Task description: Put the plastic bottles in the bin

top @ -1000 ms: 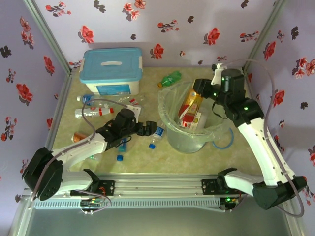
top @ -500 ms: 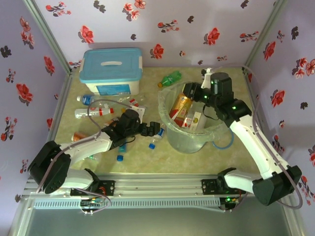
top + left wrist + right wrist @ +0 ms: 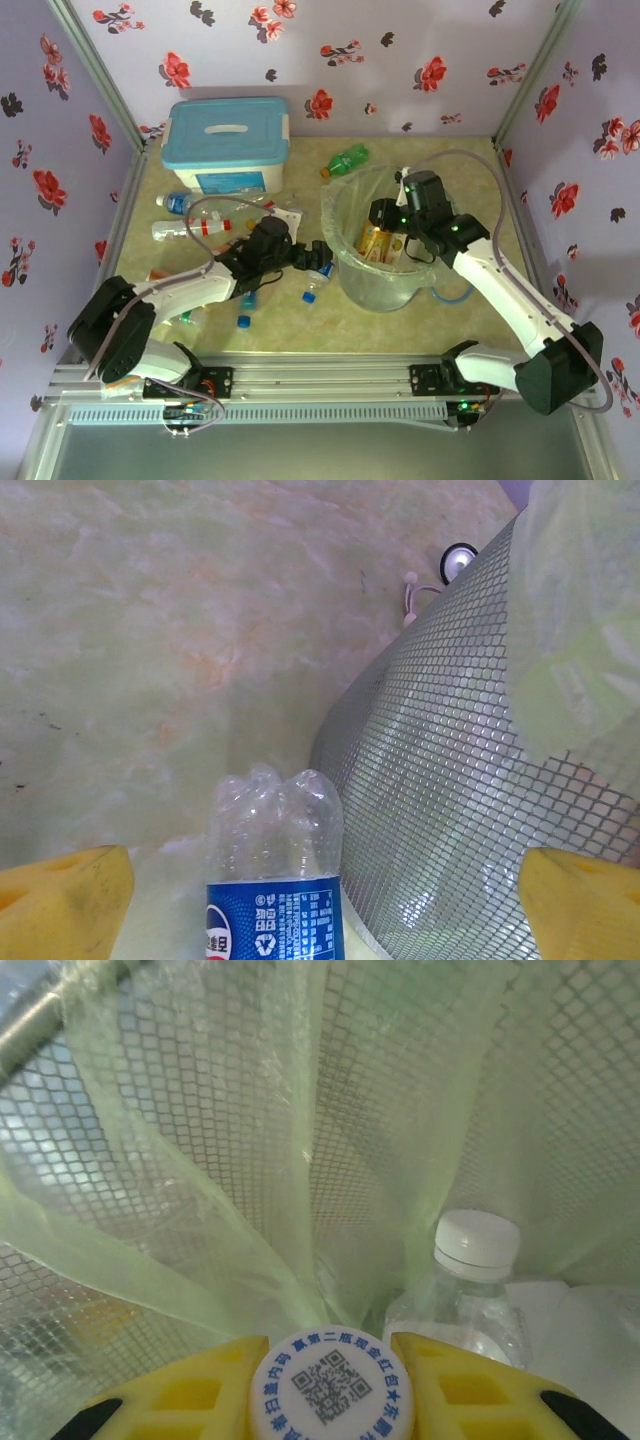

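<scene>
- While the right gripper (image 3: 381, 222) reaches down inside the bin (image 3: 385, 292), its claw is closed on the cap end of an orange bottle (image 3: 371, 244), which sits low inside the bin.
- In the right wrist view, the two yellow fingers (image 3: 190, 1398) press from either side on that bottle's white cap (image 3: 330, 1385), which carries blue print and a square code.
- Just beyond the pinched cap, a clear bottle with a plain white cap (image 3: 478, 1245) stands in the bin against its mesh-patterned wall, beside the bunched folds of the thin greenish liner bag (image 3: 240, 1210).
- The left gripper (image 3: 312, 258) lies low over the table (image 3: 300, 330), just left of the bin, with its claw spread wide.
- A blue-label bottle (image 3: 275, 880) lies on the table between the yellow pads (image 3: 60, 905). There is a gap on each side, and its base points away from the wrist camera, close to the bin's outer wall.
- A green bottle (image 3: 347, 160) lies on the table behind the bin.
- A blue-capped bottle (image 3: 172, 203) and a red-label bottle (image 3: 185, 231) lie to the left, in front of the white box with the light-blue lid (image 3: 228, 140).
- Two blue-capped bottles lie on the table near the left arm.
</scene>
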You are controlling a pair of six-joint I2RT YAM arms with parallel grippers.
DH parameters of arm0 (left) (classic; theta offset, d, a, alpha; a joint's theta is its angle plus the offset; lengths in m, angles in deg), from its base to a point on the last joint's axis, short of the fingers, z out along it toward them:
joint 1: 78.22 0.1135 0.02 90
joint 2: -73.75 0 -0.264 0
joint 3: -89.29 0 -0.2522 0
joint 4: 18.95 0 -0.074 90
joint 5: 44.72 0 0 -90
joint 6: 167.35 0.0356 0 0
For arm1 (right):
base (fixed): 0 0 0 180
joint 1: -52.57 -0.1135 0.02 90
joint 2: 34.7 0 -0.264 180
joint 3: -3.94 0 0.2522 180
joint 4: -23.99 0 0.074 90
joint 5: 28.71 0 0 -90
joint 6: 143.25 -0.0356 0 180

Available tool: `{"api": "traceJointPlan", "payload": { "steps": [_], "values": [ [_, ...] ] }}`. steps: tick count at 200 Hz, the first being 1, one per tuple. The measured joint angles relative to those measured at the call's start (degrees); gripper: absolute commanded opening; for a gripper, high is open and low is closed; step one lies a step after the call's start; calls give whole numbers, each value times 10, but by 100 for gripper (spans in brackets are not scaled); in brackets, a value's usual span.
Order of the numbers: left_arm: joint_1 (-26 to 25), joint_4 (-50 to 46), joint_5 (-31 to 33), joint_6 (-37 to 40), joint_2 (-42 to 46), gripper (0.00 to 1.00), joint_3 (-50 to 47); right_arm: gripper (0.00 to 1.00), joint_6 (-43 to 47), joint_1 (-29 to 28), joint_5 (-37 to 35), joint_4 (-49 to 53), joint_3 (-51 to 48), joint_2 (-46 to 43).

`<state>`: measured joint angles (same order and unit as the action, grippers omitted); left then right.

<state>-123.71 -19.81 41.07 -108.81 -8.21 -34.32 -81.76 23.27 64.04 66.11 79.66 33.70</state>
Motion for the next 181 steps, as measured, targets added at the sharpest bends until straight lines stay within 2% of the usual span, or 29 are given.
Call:
{"api": "traceJointPlan", "payload": {
  "steps": [34,69,109,123,138,146,158,181],
  "values": [
    [-1,6,-6,0,-6,99,1,9,0,-18,-18,-3,-4,0],
    [-2,9,-10,0,-12,99,4,17,-1,-29,-24,-34,-21,17],
    [-3,10,-14,0,-19,99,10,18,0,-35,-28,-44,-21,31],
    [-3,10,-14,0,-22,99,13,27,3,-35,-28,-45,-21,33],
    [-3,10,-14,1,-25,99,16,53,20,-35,-24,-25,-10,37],
    [-3,10,-14,1,-25,99,16,61,28,-33,-16,-8,-2,37],
    [-4,12,-14,1,-25,99,17,66,41,-28,3,31,11,36],
    [-5,13,-14,1,-25,99,17,68,64,-13,30,99,47,28]
  ]
}}
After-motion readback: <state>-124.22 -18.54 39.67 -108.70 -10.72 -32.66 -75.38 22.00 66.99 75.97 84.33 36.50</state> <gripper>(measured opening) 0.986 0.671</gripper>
